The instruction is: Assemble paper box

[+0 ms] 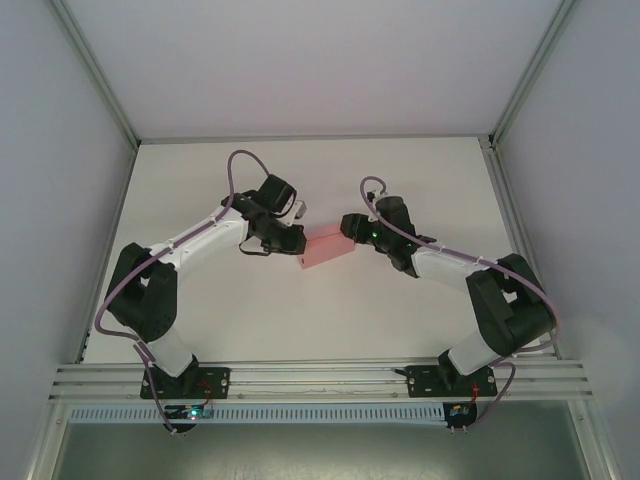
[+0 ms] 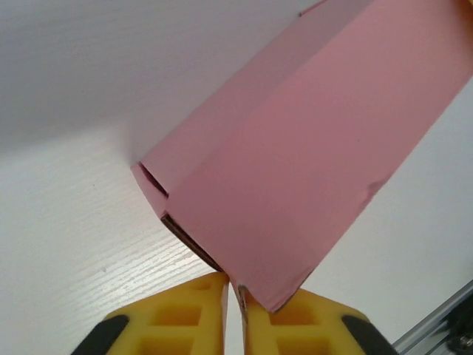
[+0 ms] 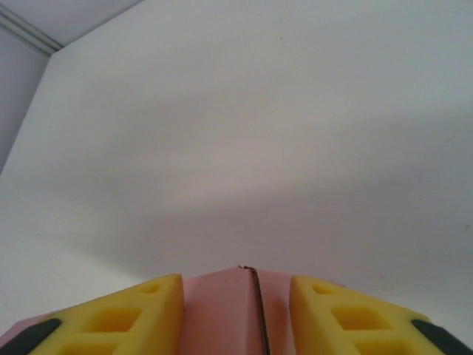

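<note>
The pale pink paper box (image 1: pixel 328 247) lies folded into a small closed shape at the table's middle, between my two grippers. My left gripper (image 1: pixel 297 243) is at its left end. In the left wrist view the yellow fingers (image 2: pixel 185 310) stand a narrow slit apart, and the paper box (image 2: pixel 295 148) has its near corner resting at the right finger's tip, a thin card edge running along that finger's inner face. My right gripper (image 1: pixel 352 232) is at the box's right end. In the right wrist view the paper box (image 3: pixel 222 310) spans the whole gap between the fingers of the right gripper (image 3: pixel 235 282).
The white table (image 1: pixel 300 180) is walled by pale panels on three sides. An aluminium rail (image 1: pixel 320 380) carrying both arm bases runs along the near edge.
</note>
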Controlling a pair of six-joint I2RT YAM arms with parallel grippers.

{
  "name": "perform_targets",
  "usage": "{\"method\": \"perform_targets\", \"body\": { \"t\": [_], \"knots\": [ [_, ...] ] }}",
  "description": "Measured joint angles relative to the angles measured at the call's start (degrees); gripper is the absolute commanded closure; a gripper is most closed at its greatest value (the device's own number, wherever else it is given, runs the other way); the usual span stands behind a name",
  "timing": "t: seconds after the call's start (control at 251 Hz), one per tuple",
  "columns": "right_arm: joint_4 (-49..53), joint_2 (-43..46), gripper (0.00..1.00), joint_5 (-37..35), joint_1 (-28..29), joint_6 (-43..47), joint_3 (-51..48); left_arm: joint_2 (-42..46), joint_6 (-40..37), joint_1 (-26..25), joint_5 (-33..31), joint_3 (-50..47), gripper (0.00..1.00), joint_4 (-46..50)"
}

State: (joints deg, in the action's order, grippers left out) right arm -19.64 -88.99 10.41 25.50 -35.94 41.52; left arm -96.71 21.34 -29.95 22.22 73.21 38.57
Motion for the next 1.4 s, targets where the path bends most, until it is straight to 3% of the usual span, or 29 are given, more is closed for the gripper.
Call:
{"method": "perform_targets", "body": {
  "t": [0.124, 0.14, 0.156, 0.168, 0.315, 0.451, 0.591, 0.758, 0.954, 1.074, 1.197, 1.289, 1.401],
  "knots": [
    [-6.7, -0.2, 0.69, 0.0, -0.3, -2.0, -3.1, 0.7, -0.2, 0.0, 0.7, -1.9, 0.28, -0.3],
    [-7.5, -0.3, 0.70, 0.0, -0.3, -2.2, -3.5, 0.8, 0.0, 0.0, 0.7, -2.0, 0.22, -0.3],
    [-8.1, -0.3, 0.71, -0.1, -0.3, -2.4, -3.8, 1.0, -0.1, 0.0, 0.8, -2.3, 0.05, -0.3],
    [-8.4, -0.4, 0.72, -0.1, -0.3, -2.7, -3.9, 1.2, 0.1, 0.0, 1.0, -2.5, 0.01, -0.3],
    [-12.9, -0.8, 0.74, -0.4, -0.2, -4.1, -5.9, 6.3, 3.0, 0.2, 3.5, -6.3, 0.00, -3.1],
    [-14.3, -0.8, 0.75, -0.5, -0.2, -4.7, -6.6, 12.5, 9.7, 2.1, 8.8, -12.2, 0.00, -12.6],
    [-14.6, -0.8, 0.79, -0.5, -0.2, -4.7, -6.8, 11.6, 16.3, 5.9, 11.1, -16.3, 0.00, -22.5],
    [-14.6, -0.8, 0.80, -0.5, -0.2, -4.7, -6.8, 3.3, 25.2, 10.0, 16.6, -22.6, 0.14, -39.9],
    [-14.8, -0.9, 0.82, -0.8, -0.3, -4.7, -6.8, -1.2, 30.9, 10.5, 23.2, -27.8, 0.33, -57.4],
    [-15.8, -1.3, 0.84, -0.8, -0.3, -4.7, -7.0, -1.3, 31.3, 10.8, 23.7, -31.7, 0.45, -65.4],
    [-20.7, -2.0, 0.87, 0.4, -0.8, -4.7, -9.2, -1.4, 29.7, 10.8, 23.7, -35.1, 0.72, -73.2],
    [-24.8, -2.8, 0.92, 1.7, -1.6, -4.4, -10.9, -3.0, 28.9, 11.0, 23.7, -35.9, 0.85, -78.9],
    [-29.7, -3.4, 1.00, 2.6, -2.8, -2.7, -12.7, -6.9, 28.9, 11.2, 23.7, -36.6, 0.92, -89.3]
  ]
}}
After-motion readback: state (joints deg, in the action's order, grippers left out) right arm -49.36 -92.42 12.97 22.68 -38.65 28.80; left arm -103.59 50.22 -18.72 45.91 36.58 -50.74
